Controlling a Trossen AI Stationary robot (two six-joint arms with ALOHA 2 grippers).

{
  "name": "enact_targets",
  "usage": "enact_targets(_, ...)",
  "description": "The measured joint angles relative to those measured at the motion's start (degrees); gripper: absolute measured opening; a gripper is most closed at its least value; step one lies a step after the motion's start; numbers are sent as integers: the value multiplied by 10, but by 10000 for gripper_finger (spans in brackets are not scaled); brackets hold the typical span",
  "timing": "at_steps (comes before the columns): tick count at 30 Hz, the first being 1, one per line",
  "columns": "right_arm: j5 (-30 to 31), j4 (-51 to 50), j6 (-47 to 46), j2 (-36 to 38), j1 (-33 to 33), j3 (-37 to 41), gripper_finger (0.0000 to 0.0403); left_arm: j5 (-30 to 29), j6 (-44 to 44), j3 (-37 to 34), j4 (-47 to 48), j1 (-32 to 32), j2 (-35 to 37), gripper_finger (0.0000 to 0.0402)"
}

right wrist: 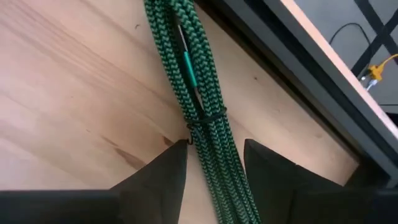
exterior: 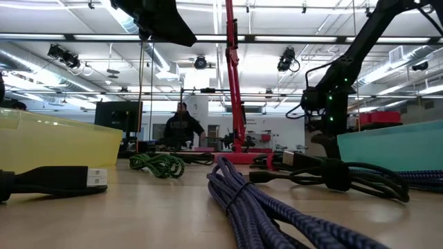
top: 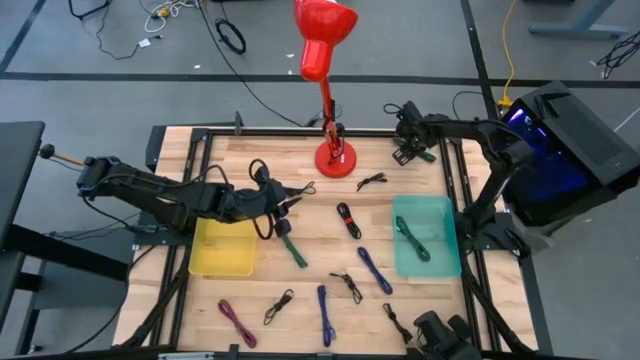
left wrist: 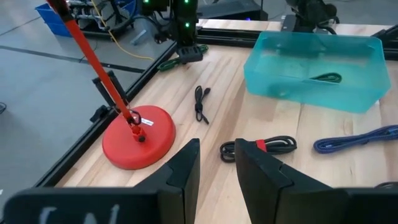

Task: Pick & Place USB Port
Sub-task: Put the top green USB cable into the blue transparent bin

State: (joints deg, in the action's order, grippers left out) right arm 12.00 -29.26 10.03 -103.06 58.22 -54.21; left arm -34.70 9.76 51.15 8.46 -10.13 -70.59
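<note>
Overhead, the right gripper sits at the far right corner of the table, behind the teal bin; its own camera shows the two dark fingers spread apart, one on each side of a green braided cable lying on the wood by the table's black frame, though whether the fingertips touch the wood is cut off by the picture's edge. The cable's ends also run out of sight. The left gripper hangs just beyond the yellow bin, near the red lamp; its fingers stand apart with nothing between them, to the left of a black cable with a red tie. A second green cable lies inside the teal bin. Other cables, blue, maroon and black, are scattered over the near table. From table height, a person stands far behind, in dark clothes.
</note>
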Motion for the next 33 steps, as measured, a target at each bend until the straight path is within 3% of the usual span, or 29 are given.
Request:
enact_targets(4,1,-16,-14,-8,-8,-16,135,0,-1,0,0,0,0,107)
enact_targets(9,-23,-64,-18,-11,-9,-54,20,-1,-1,0,0,1,0,107)
enact_targets(20,-51,-156,-39,25,-43,-98,4,-2,1,0,-1,1,0,107)
enact_targets(26,-93,-210,-79,130,-87,-99,2,-2,1,0,-1,1,0,107)
enact_targets(33,-132,-280,-157,277,-185,-100,1,-2,1,0,-1,0,0,107)
